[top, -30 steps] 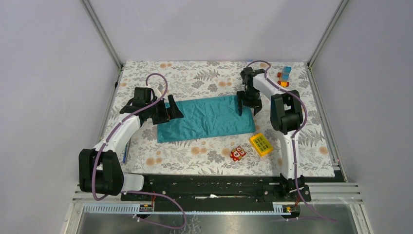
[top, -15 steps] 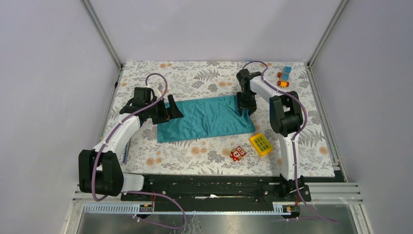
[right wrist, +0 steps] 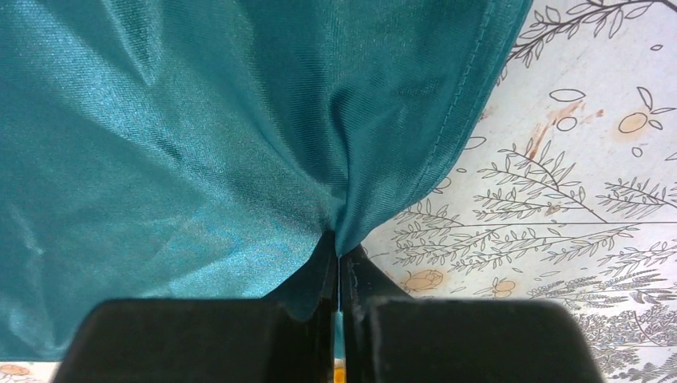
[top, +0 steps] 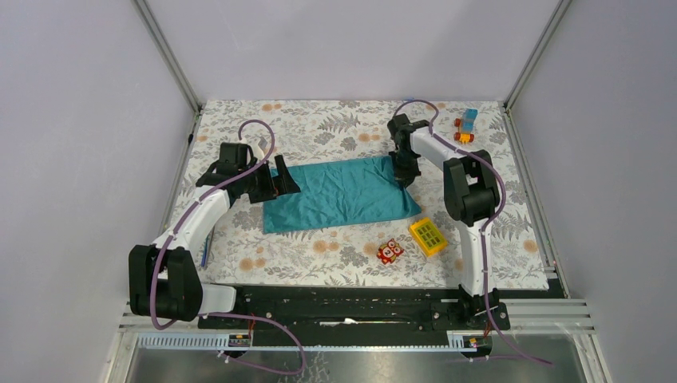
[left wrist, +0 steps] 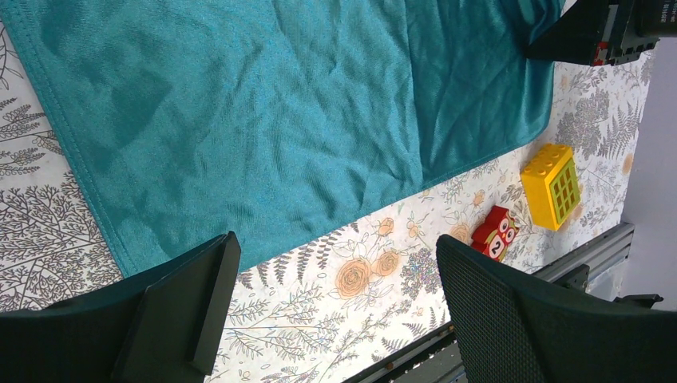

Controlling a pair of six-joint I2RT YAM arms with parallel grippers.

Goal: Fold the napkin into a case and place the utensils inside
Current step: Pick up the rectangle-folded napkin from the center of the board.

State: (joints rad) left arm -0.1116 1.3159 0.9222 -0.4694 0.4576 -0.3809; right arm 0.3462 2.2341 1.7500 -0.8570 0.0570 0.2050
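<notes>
The teal napkin (top: 343,195) lies spread as a wide rectangle on the floral mat. My right gripper (top: 403,171) is at the middle of its right edge. In the right wrist view this gripper (right wrist: 338,257) is shut on a pinched fold of the napkin (right wrist: 199,120), which bunches up into the jaws. My left gripper (top: 283,182) hovers open at the napkin's left end. In the left wrist view its fingertips (left wrist: 335,263) straddle bare mat just off the napkin (left wrist: 279,120) edge, holding nothing. A thin bluish handle (top: 204,255) shows beside the left forearm. The case is not in view.
A yellow gridded block (top: 428,236) and a red owl toy (top: 389,251) sit just in front of the napkin's right end, also the block (left wrist: 551,183) and owl (left wrist: 495,233) in the left wrist view. Small toys (top: 466,128) sit at the far right corner. Walls enclose the mat.
The right gripper went from open to shut on the middle of the napkin's right edge. The napkin shifted slightly to the right. The left arm stayed put.
</notes>
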